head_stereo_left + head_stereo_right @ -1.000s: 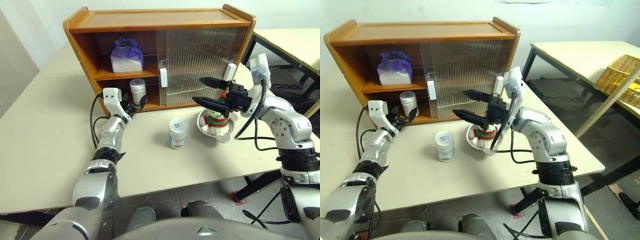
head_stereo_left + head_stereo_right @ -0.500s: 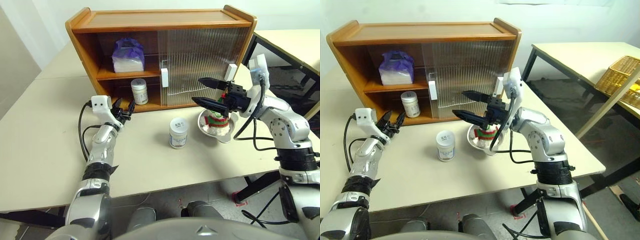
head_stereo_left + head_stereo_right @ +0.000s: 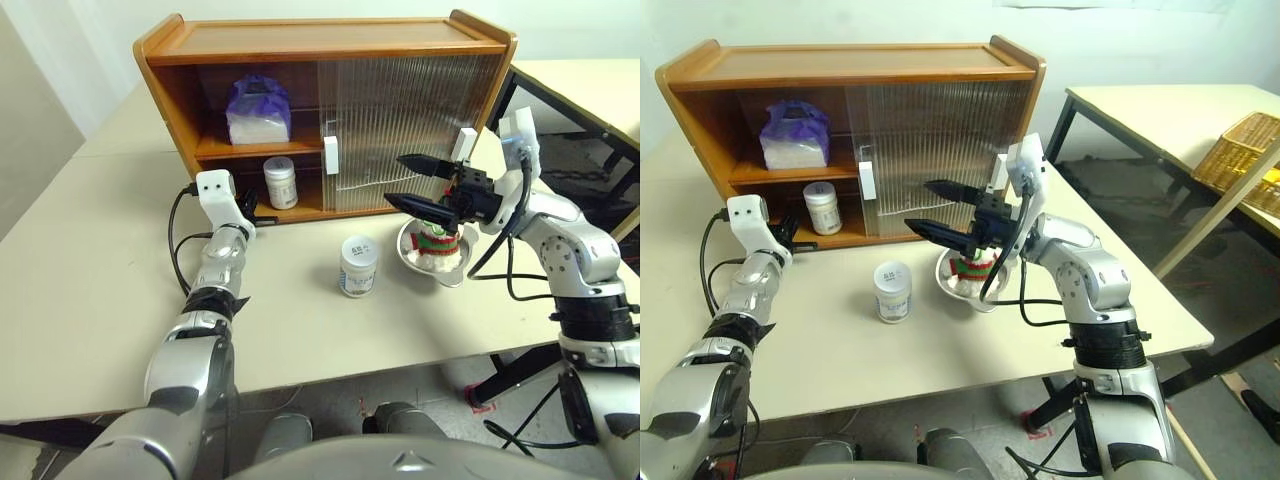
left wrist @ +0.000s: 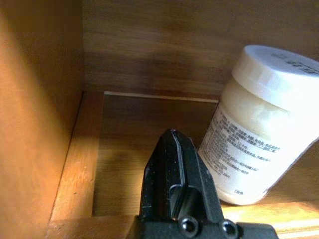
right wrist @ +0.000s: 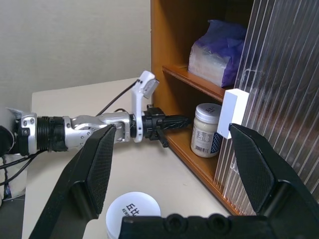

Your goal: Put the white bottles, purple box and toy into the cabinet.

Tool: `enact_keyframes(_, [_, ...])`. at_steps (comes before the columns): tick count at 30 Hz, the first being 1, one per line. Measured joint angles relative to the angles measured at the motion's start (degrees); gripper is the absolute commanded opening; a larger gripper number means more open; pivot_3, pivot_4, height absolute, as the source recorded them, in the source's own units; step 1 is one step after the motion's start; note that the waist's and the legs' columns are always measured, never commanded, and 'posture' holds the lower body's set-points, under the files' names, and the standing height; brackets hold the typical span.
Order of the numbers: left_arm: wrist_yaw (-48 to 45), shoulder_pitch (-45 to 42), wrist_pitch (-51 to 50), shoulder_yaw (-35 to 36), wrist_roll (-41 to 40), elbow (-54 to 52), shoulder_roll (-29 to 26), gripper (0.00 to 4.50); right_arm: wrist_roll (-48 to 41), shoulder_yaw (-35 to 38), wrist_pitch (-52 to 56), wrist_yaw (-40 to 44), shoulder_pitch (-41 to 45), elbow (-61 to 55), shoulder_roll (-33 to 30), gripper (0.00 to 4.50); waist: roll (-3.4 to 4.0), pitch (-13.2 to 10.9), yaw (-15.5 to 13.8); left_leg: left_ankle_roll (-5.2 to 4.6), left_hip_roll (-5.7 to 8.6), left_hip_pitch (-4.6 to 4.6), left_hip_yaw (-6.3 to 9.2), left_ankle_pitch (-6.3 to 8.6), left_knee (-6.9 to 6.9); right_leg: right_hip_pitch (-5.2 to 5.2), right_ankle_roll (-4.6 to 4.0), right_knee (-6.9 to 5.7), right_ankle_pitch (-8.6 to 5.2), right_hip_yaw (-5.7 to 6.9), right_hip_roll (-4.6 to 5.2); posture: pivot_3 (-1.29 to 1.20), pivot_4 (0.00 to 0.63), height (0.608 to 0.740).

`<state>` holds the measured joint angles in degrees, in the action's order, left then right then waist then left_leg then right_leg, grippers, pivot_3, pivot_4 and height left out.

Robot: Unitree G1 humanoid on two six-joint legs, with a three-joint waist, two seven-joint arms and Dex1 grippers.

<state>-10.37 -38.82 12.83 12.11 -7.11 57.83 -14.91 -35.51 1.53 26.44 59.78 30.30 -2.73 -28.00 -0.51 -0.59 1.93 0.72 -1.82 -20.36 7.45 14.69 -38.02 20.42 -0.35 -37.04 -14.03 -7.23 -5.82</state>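
Fingers of the left claw (image 3: 800, 243) were clenched empty at the cabinet's (image 3: 300, 40) lower shelf, beside one white bottle (image 3: 280, 183). The purple box (image 3: 256, 112) was seen on the upper shelf. The right claw (image 3: 420, 182) was spread wide above the toy (image 3: 434, 247) in its steel bowl (image 3: 408, 257), with the second white bottle (image 3: 358, 267) on the table (image 3: 90, 270).

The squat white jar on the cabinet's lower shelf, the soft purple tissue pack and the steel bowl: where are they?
Squat white jar on the lower shelf (image 3: 280, 184): left eye view, its label.
Soft purple tissue pack (image 3: 256, 100): left eye view, purple top.
Steel bowl (image 3: 404, 243): left eye view, left rim.
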Motion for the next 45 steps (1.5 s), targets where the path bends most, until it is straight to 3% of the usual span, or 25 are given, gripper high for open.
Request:
enact_keyframes(9, [-0.2,-4.0,1.3,-0.1,1.0,7.7,0.4,0.03,0.0,0.0,0.0,-0.5,0.0,-0.4,-0.5,4.50,-0.01,-0.1,-0.3,-0.21,0.13,0.17,0.04,-0.15,0.00,-0.22,0.03,-0.01,0.02,0.03,0.04,-0.09,0.000,0.740])
enact_keyframes(20, [-1.1,-5.3,2.5,-2.0,2.6,8.3,2.7,0.03,-0.1,0.0,0.5,-1.4,0.0,-1.3,-0.7,4.50,-0.01,-0.1,1.0,-0.29,0.41,-0.08,0.06,-0.14,0.26,-0.12,0.16,0.48,-0.03,0.00,0.34,-0.09,0.000,0.740])
enact_keyframes(28, [-2.2,-5.8,2.4,-2.2,3.0,9.4,2.7,0.03,-0.1,0.0,0.9,-1.5,0.0,-1.3,-0.7,4.50,-0.01,-0.1,1.0,-0.38,0.57,-0.59,0.04,-0.09,0.21,0.13,0.92,0.74,0.09,0.02,0.62,-0.10,0.000,0.740])
enact_keyframes(45, [-4.3,-9.6,1.9,-3.4,4.3,12.2,4.1,0.03,-0.1,0.1,0.9,-1.5,0.0,-1.5,-1.3,4.50,-0.01,-0.1,1.1,-0.64,0.98,-0.59,0.04,-0.22,0.06,0.00,0.93,0.76,0.07,0.00,1.01,-0.11,0.000,0.740])
